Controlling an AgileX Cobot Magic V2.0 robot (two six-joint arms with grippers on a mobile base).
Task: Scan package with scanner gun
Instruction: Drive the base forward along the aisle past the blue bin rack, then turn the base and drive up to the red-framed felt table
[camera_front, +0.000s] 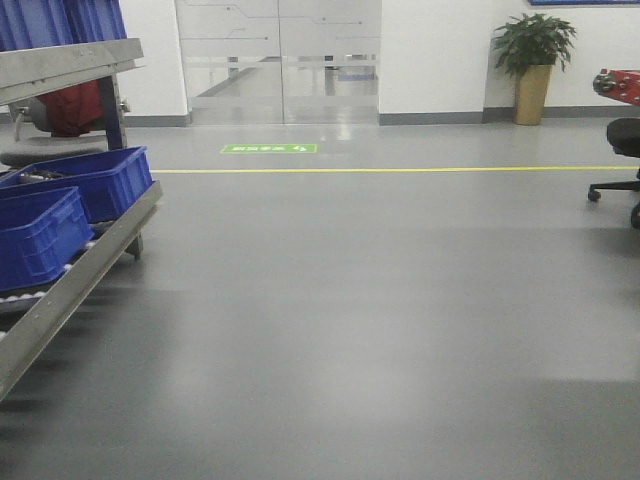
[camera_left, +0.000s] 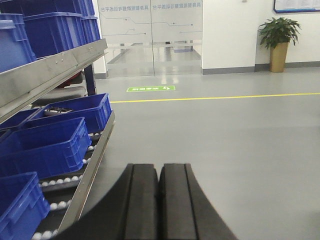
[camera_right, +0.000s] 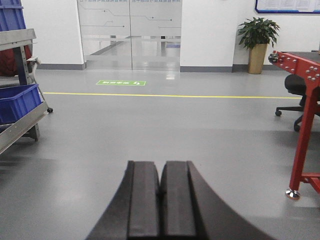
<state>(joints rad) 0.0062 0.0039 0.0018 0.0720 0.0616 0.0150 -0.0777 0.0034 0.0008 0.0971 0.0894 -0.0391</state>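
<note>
The package and the scanner gun are out of view in every frame. My left gripper (camera_left: 159, 167) points forward over the grey floor beside a roller rack, its two black fingers pressed together with nothing between them. My right gripper (camera_right: 161, 165) likewise faces the open floor, shut and holding nothing. Neither arm shows in the front view.
A metal roller rack (camera_front: 80, 270) with blue bins (camera_front: 40, 235) stands at the left; the blue bins (camera_left: 47, 145) also fill the left side of the left wrist view. A red metal frame (camera_right: 305, 125) and an office chair (camera_right: 295, 95) stand at the right. Yellow floor line (camera_front: 400, 169), glass doors (camera_front: 280, 60) and a potted plant (camera_front: 533, 60) lie ahead.
</note>
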